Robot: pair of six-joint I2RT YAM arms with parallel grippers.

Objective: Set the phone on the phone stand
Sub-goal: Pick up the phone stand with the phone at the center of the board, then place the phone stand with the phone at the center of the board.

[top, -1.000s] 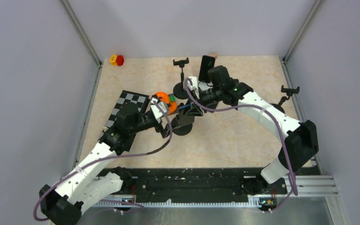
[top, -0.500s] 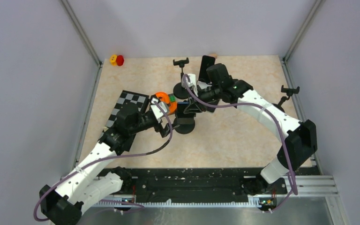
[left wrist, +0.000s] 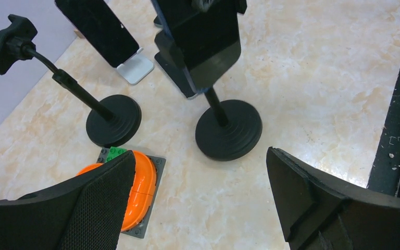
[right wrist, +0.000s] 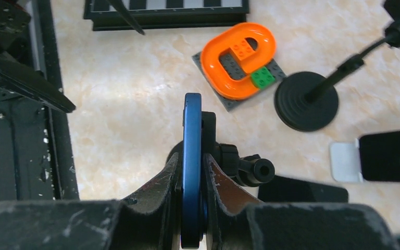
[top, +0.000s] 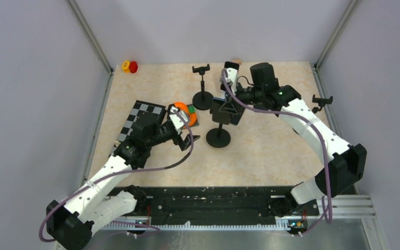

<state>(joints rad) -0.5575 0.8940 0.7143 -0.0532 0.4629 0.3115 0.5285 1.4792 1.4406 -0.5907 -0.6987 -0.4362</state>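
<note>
Presently the phone (right wrist: 192,130) stands edge-on between the fingers of my right gripper (right wrist: 192,159), which is closed firmly on its two faces. Its long axis runs roughly upright with a slight tilt. Its back lies against the cradle head of the phone stand (top: 218,137), whose round base hangs directly below, off the table (top: 271,156). Whether the cradle grips the phone I cannot tell.

The right arm is the one on the work. Judgement: the coming move is a carry, not a small seating and release.

My left gripper (top: 187,139) hangs just left of the base, jaws wide apart and empty, not touching the stand.

Room is tight on the far side. A second stand (top: 203,99) lies just beyond, with a second phone (left wrist: 96,23) leaning on a white holder (left wrist: 135,69) near it. The orange ring (top: 183,111) sits to the left, the checkerboard (top: 145,117) further left. The marbled surface is flat below the base.
</note>
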